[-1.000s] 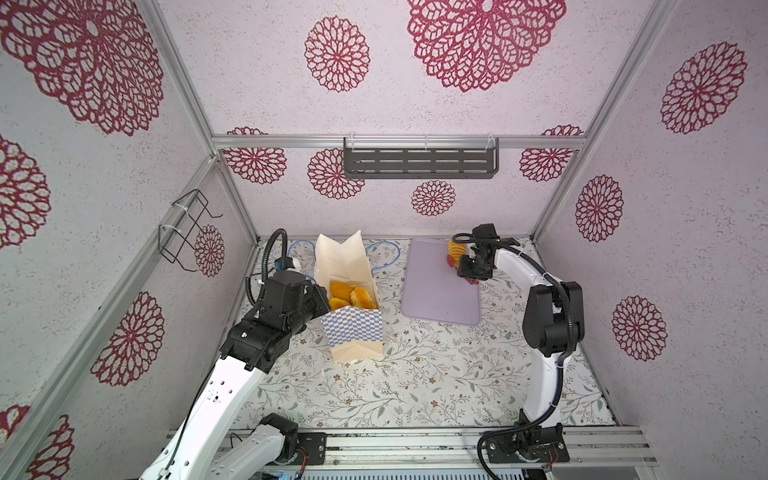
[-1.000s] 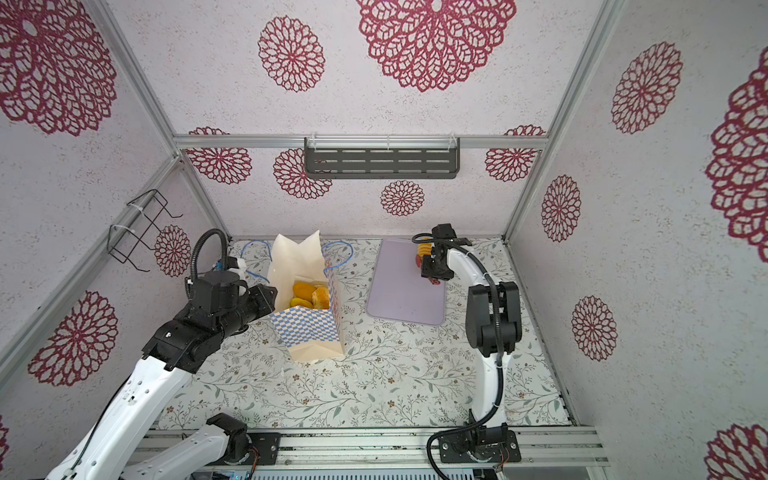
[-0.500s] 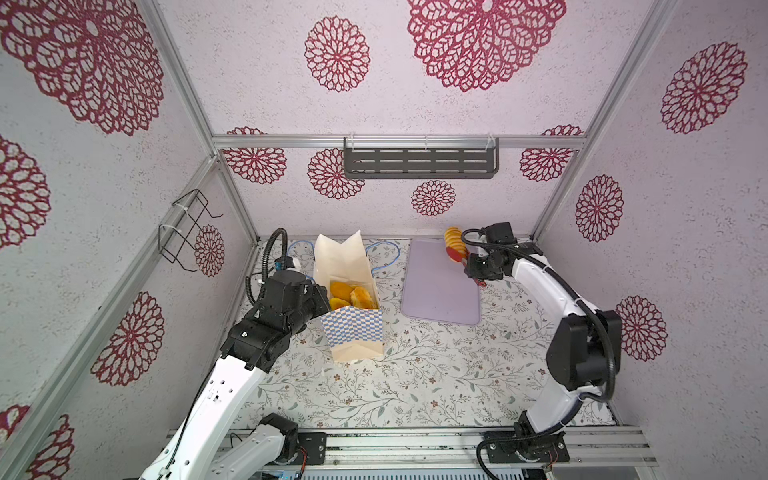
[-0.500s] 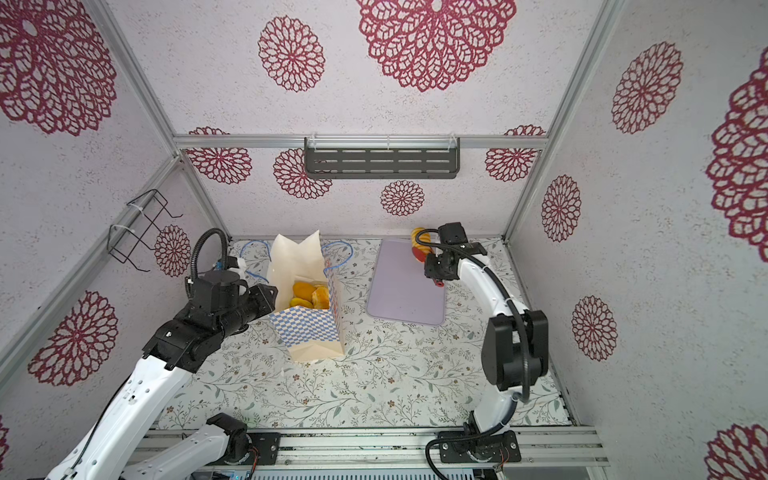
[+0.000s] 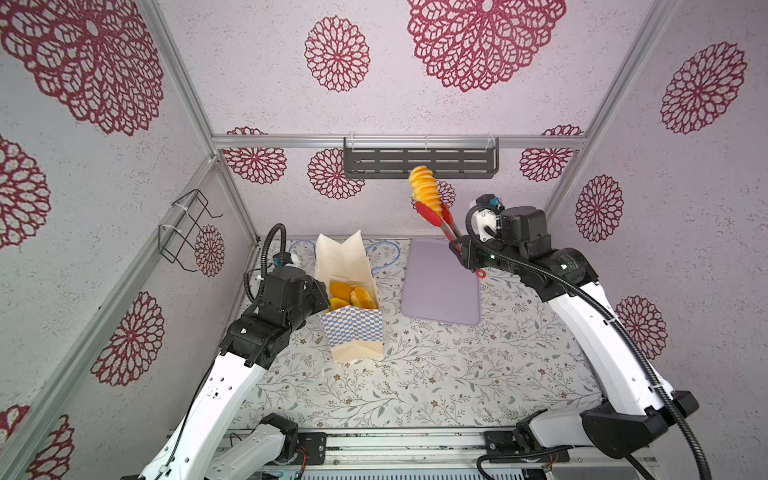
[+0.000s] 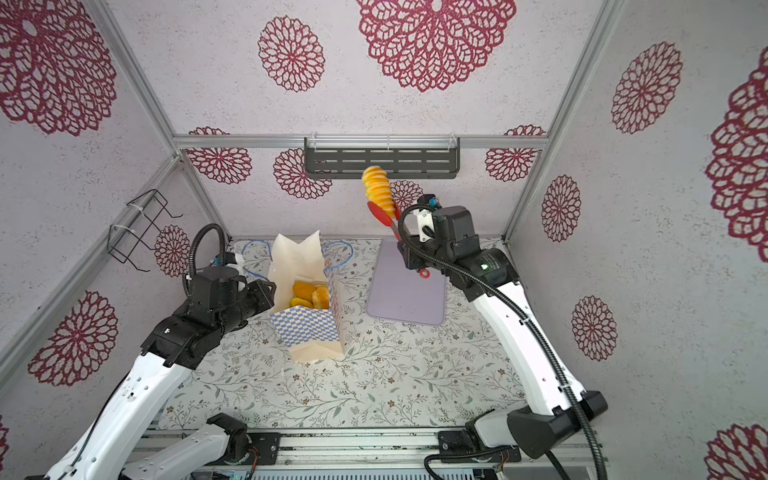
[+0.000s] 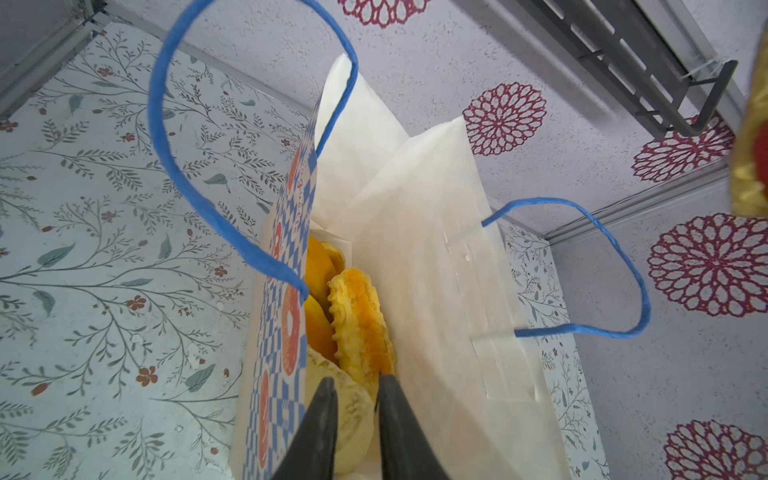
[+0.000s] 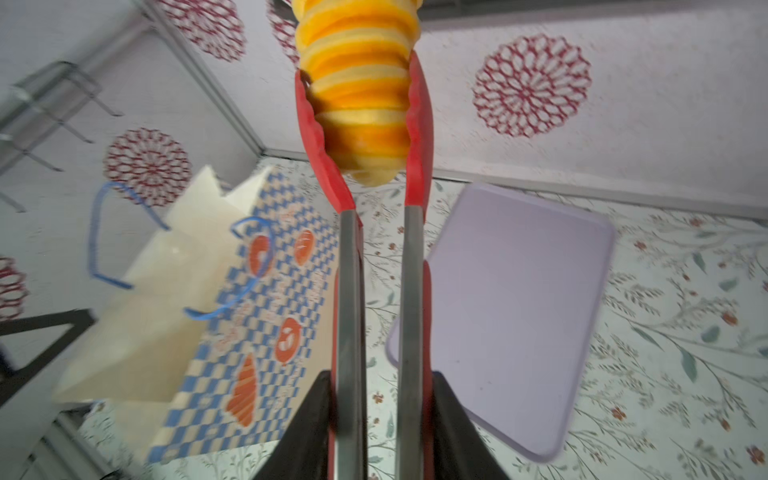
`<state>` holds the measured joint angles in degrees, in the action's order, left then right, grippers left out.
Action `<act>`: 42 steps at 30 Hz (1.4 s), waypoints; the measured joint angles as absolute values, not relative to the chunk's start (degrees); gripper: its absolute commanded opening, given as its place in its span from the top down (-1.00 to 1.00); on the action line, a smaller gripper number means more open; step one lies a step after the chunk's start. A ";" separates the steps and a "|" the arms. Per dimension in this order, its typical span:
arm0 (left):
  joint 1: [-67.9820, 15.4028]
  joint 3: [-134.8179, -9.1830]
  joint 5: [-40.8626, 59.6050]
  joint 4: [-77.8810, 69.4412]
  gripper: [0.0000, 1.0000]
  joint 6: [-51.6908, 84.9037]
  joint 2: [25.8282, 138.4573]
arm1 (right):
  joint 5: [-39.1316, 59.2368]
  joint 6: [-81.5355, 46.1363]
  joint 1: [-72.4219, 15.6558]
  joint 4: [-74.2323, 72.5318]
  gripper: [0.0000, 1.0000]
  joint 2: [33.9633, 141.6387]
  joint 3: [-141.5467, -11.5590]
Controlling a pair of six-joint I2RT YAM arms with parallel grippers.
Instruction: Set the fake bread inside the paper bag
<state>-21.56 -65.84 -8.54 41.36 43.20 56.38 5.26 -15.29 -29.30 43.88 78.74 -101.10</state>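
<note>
A long ridged yellow-orange piece of fake bread [image 5: 424, 189] [image 8: 359, 95] hangs high above the far end of the lilac tray [image 5: 442, 286], pinched in the tips of red tongs [image 5: 434, 216]. My right gripper [image 5: 459, 249] [image 8: 380, 382] is shut on the tongs' steel arms. The paper bag [image 5: 353, 328] [image 8: 266, 291] stands upright and open left of the tray, with several pastries [image 5: 351, 293] [image 7: 357, 316] inside. At the bag's left rim sits my left gripper [image 5: 322, 297] [image 7: 355, 384], jaws part open and empty.
The bag's blue cord handles [image 7: 166, 137] stick out on both sides of it. A grey slotted shelf [image 5: 419, 163] hangs on the back wall just behind the raised roll. A wire rack [image 5: 185, 230] juts from the left wall.
The right arm has lifted the tongs and the roll from the tray's far corner to high in front of the back wall. The left arm and the bag have not moved.
</note>
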 measured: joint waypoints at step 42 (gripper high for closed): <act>-13.37 -63.37 -23.88 50.87 0.08 42.72 41.39 | -0.21 -20.08 -57.82 47.53 -0.17 86.78 -102.56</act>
